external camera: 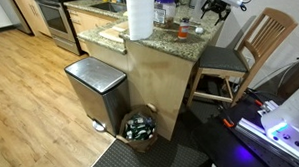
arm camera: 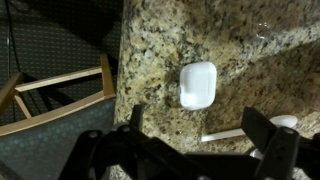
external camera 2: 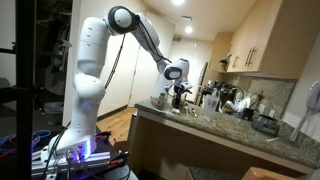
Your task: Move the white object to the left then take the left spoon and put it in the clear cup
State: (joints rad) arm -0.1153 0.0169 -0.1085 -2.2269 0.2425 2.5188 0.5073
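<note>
A wooden chair sits off to the side of your gripper. Its fingers are wide apart and hold nothing. The white object lies on the stone counter just ahead of the gap. A thin pale stick, maybe a spoon, lies beside one finger.
</note>
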